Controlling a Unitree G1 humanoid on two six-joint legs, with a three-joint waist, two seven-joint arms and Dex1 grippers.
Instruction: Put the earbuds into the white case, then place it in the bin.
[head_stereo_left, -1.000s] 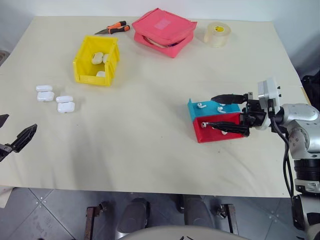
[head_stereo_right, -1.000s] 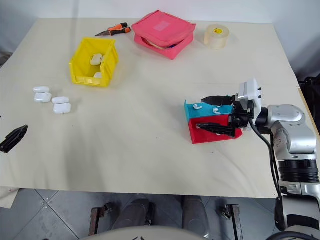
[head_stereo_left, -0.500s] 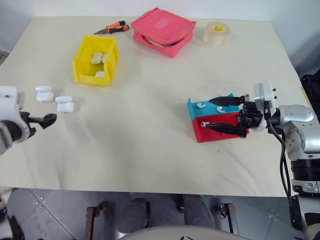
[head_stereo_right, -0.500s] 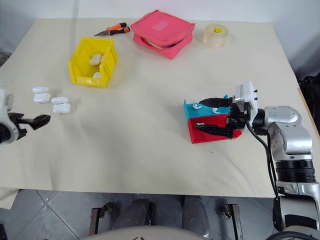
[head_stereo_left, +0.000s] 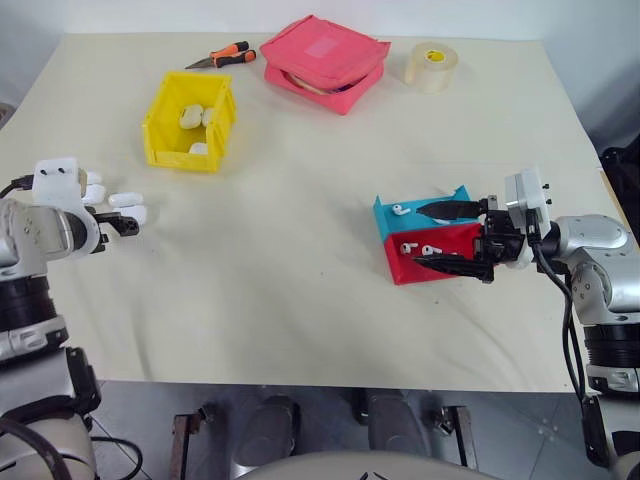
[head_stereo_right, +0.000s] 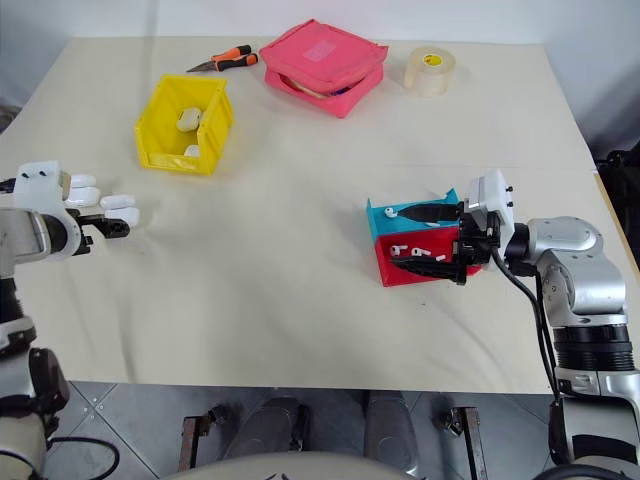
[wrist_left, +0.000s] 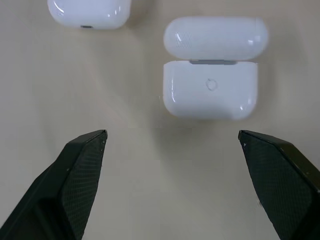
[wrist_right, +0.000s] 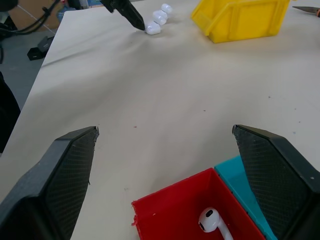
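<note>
Progress is slight: our spread left pincer (wrist_left: 170, 150) hovers just short of the white case (wrist_left: 210, 95); earbuds (head_stereo_right: 410, 250) lie beside our spread right pincer (head_stereo_right: 405, 240), bin (head_stereo_right: 180, 125) well beyond.

My left arm reaches in from the left edge, its grey wrist bent so the left tool (head_stereo_left: 128, 226) tips downward toward the tabletop, its two black fingers (wrist_left: 75, 175) spread wide with nothing between them. My right arm comes in from the right, forearm nearly level, and the right tool (head_stereo_left: 445, 237) points leftward, jaws fully apart and empty
</note>
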